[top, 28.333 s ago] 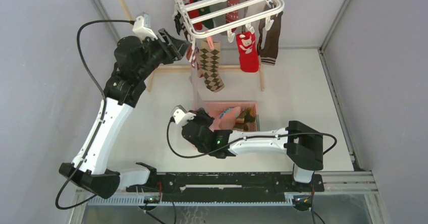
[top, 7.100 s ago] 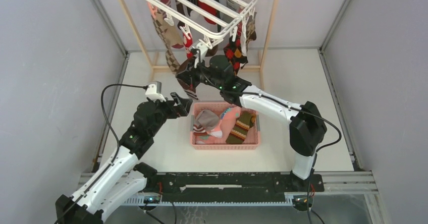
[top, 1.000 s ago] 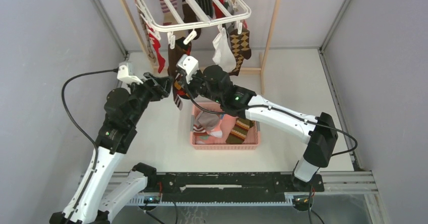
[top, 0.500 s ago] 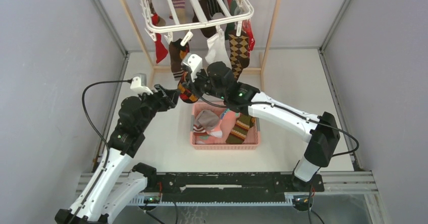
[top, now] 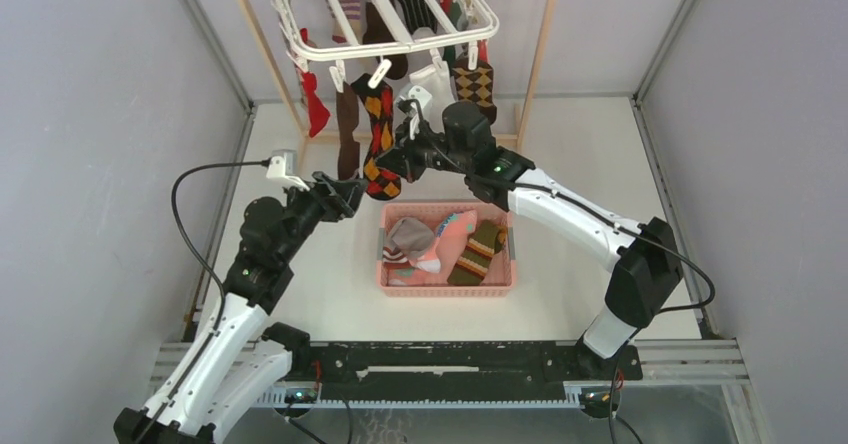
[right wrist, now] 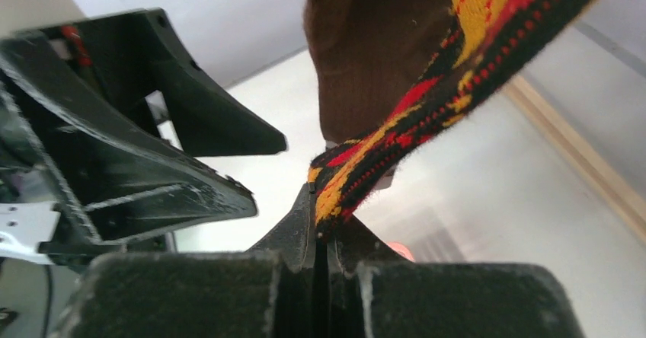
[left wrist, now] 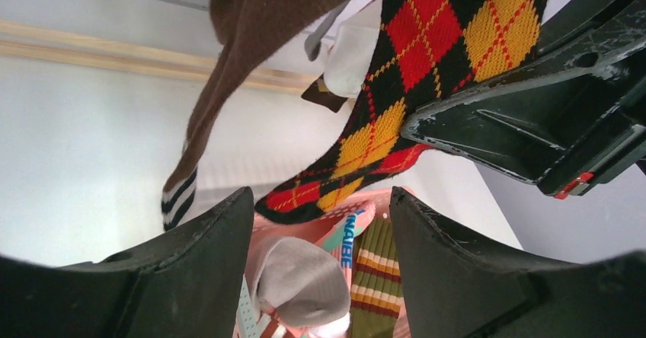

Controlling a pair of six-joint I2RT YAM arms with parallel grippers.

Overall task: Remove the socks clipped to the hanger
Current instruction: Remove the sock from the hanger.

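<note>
Top external view: the white hanger (top: pixel 400 44) hangs at the far side of the surface (top: pixel 590 174), inside the wooden rack (top: pixel 541 54), with socks clipped along its rails. On its near rail a red sock (top: pixel 316 110), a brown sock (top: pixel 347 129) and a black argyle sock (top: pixel 377 129) with red and yellow diamonds hang side by side. Farther right is a brown argyle sock (top: pixel 474 82).

The right end effector (top: pixel 393 161) reaches in from the right and is clamped on the lower part of the black argyle sock. The right wrist view shows its fingers pressed together with the sock's edge pinched between them. The sock's cuff runs up to a clip on the near rail.

The left end effector (top: pixel 348 197) sits just left of and below the right one, its fingers apart and gripping nothing. From the left wrist view the toe of the argyle sock hangs just above the gap between the fingers, not touching them, and the brown sock, with white stripes at its end, dangles to the left.

A pink basket (top: pixel 445 286) stands on the surface below the hanger. In it lie a grey sock (top: pixel 405 234), a pink sock (top: pixel 447 232) and an olive striped sock (top: pixel 478 249). The left wrist view catches blue capital letters on the pink sock, possibly "NAIBE", though they are partly cut off
</note>
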